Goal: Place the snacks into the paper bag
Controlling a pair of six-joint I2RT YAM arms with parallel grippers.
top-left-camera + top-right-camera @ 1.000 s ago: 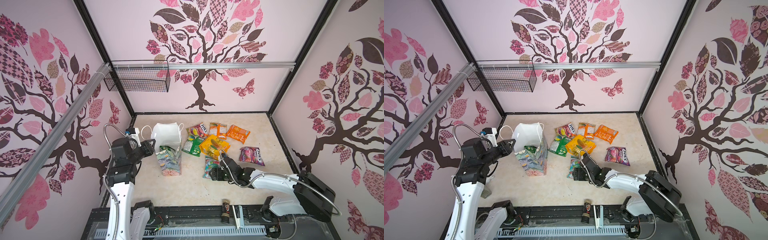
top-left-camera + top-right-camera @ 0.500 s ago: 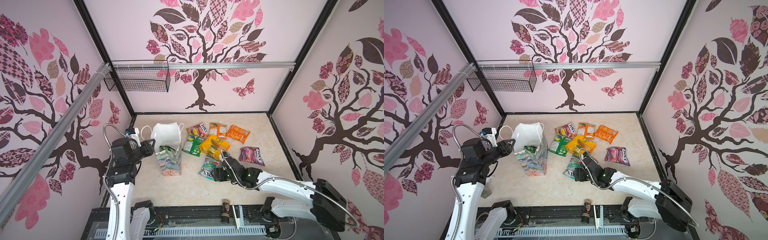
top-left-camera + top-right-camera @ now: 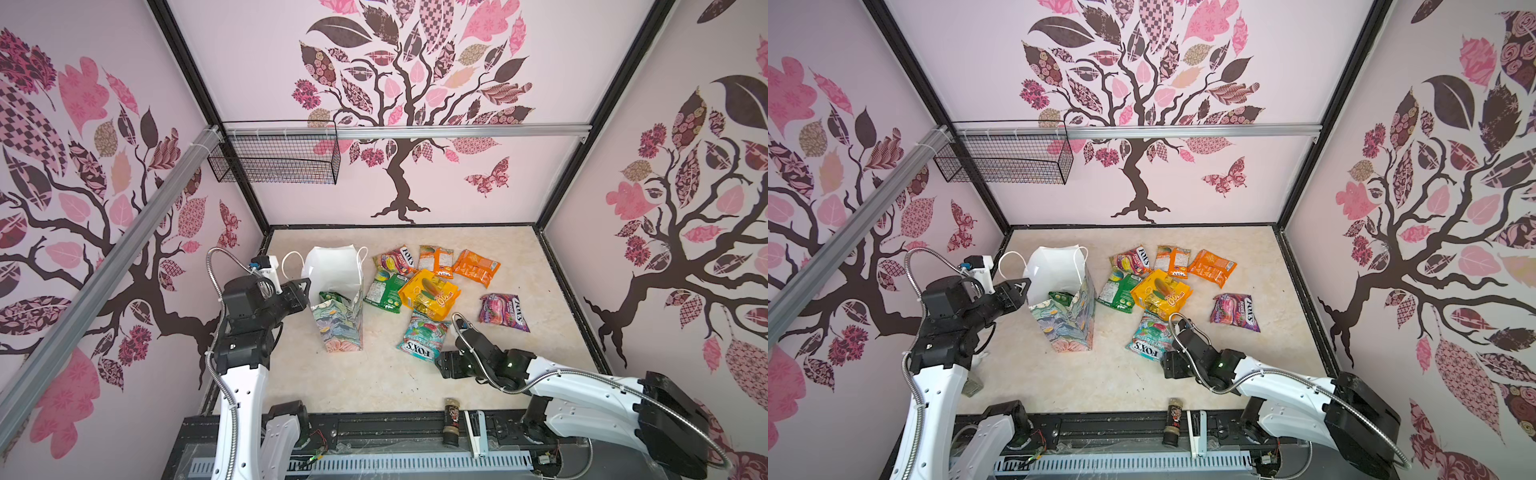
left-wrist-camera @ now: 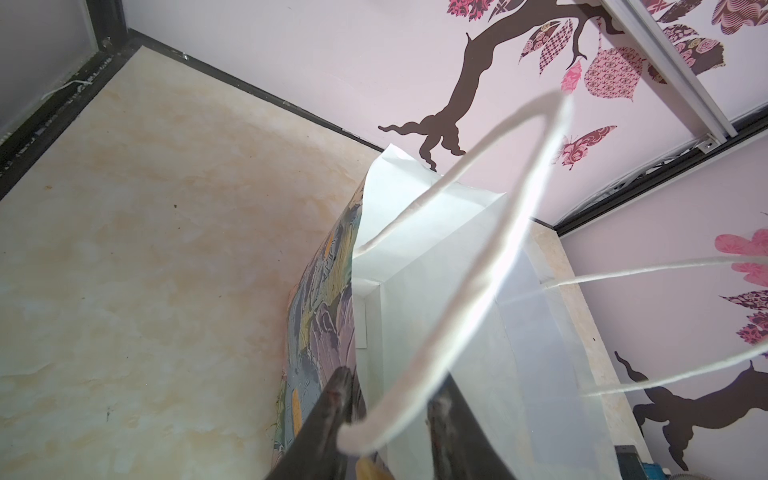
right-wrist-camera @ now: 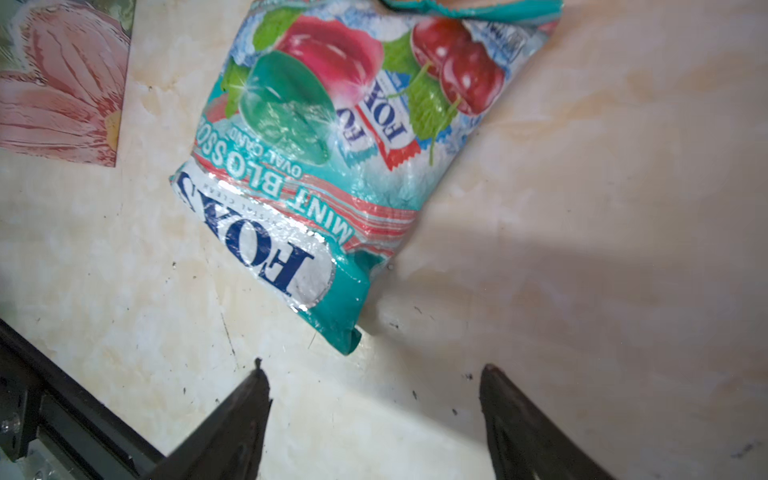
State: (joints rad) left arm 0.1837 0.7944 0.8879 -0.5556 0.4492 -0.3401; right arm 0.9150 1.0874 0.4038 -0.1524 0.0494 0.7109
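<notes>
Found paper bag [image 3: 338, 328] upright on the table [image 3: 353, 386], left of the snack pile, mouth open, white inside showing. Spotted bagged green packet [image 3: 332, 297] already inside, top edge poking up near the rim.

Saw left gripper [image 3: 305, 291] at the bag's rim on its own arm's side. Checked left wrist view: fingers [image 4: 336, 415] astride the bag wall, one outside the print, one inside, clear gap between, white cord handle [image 4: 478, 270] looped across. Couldn't confirm any pinch on the paper.

Saw right gripper [image 3: 444, 363] low over the table, jaws wide apart, nothing between. Placed it just short of the near corner of the teal FOX'S packet [image 5: 332, 166], not touching.

Counted the rest loose on the table right of the bag:
- teal packet flat, far end against yellow packet [image 3: 430, 291]
- loose green packet [image 3: 384, 293] touching the yellow one
- red-yellow FOX'S packet [image 3: 395, 259] and two orange packets [image 3: 476, 268] behind
- purple FOX'S packet [image 3: 503, 311] off alone on the right
</notes>
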